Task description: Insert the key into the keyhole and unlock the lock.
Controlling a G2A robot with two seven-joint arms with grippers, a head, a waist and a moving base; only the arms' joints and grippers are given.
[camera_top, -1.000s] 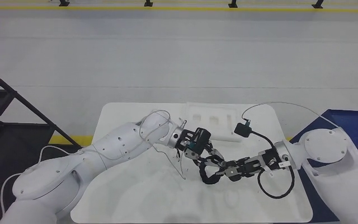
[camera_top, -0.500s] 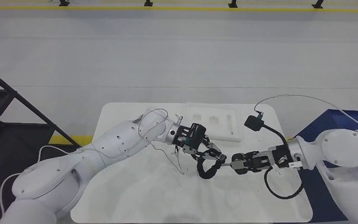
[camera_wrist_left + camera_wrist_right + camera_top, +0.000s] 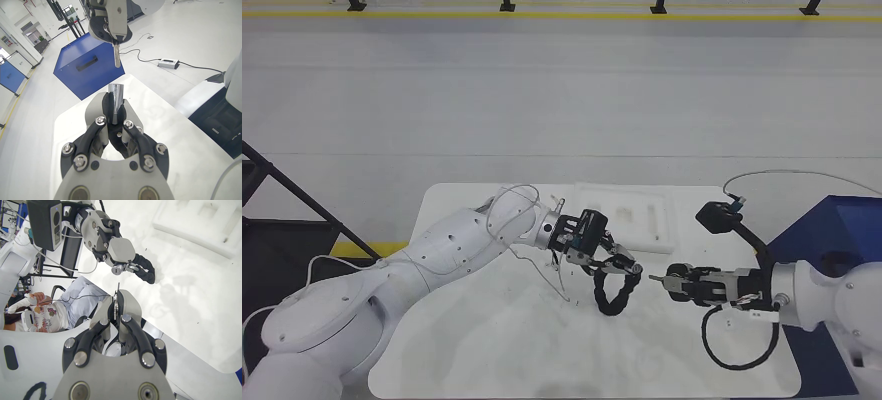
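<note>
Nearly nose to nose above the white tabletop [image 3: 472, 350], the two arms face each other. The left arm stretches in from the near left corner, its wrist angled down toward the middle. Its left claw [image 3: 625, 268] is clamped on the chrome cylinder of the cable lock [image 3: 115, 98], and the black sheathed cable [image 3: 614, 295] hangs in a loop below it. The right arm reaches in raised and tilted downward from the right edge. Its right claw [image 3: 674, 281] is pinched shut on the key [image 3: 116, 56], with the blade aimed at the keyhole [image 3: 115, 270]. Key tip and cylinder face stand apart, roughly in line. A white foam tray [image 3: 637, 225] sits at the far edge behind the claws. A blue cabinet [image 3: 832, 225] stands beside the tabletop's right edge. White surface runs from the loop to the near edge.
</note>
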